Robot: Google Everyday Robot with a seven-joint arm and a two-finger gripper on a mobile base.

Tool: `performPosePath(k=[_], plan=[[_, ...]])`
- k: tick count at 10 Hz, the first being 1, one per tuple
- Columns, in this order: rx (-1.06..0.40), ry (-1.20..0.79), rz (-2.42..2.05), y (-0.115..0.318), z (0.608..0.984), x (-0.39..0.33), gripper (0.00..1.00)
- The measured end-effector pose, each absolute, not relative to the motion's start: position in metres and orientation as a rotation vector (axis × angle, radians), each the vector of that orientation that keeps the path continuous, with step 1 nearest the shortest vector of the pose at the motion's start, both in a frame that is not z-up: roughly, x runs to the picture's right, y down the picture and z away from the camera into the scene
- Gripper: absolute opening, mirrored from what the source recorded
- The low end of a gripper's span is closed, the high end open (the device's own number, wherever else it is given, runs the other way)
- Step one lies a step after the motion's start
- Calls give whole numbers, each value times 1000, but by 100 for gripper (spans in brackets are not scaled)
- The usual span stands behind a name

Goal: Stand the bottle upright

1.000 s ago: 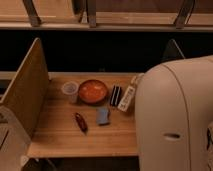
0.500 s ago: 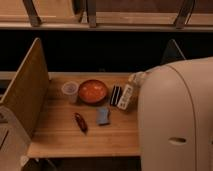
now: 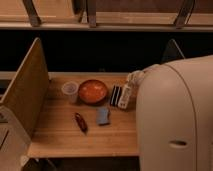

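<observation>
Ideally, the gripper, at the bottle near one end, open or closed one could not tell, needed to stand the bottle upright, clear of the black block.

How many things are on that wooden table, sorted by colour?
Orange: 1, bowl
Black: 1, ribbed block
Translucent: 1, cup
Blue: 1, flat item
Red: 1, small item
Total: 5
The gripper, and the bottle where it is, are not counted.
</observation>
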State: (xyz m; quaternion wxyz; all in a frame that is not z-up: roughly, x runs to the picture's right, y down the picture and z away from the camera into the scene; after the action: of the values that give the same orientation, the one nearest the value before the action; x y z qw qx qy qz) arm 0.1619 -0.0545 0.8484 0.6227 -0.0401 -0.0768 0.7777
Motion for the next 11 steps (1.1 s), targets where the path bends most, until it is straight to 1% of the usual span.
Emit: performPosePath(k=[5,11], plan=[[-104,-214,1742,-54,838,155,0],[-104,-215,1737,-54,837,155,0]])
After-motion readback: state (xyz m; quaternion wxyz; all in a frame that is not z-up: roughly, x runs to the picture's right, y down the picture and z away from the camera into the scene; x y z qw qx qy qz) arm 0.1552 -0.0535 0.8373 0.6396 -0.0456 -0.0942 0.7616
